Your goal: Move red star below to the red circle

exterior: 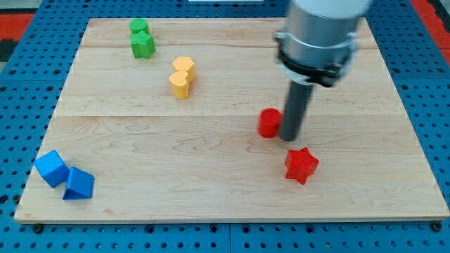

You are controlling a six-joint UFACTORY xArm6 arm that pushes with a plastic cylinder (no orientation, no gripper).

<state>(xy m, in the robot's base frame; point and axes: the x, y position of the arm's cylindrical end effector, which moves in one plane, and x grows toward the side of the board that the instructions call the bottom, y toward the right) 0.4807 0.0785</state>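
The red star (301, 164) lies on the wooden board (176, 183), right of centre and toward the view's bottom. The red circle (268, 123), a short cylinder, stands above and to the left of the star. My tip (289, 138) is at the end of the dark rod, right beside the red circle on its right side, and just above and left of the red star. The tip seems apart from the star; I cannot tell if it touches the circle.
Two green blocks (141, 39) sit close together at the top left. Two yellow blocks (182, 76) sit together left of centre. Two blue blocks (64, 176) lie at the bottom left corner. A blue pegboard (21, 84) surrounds the board.
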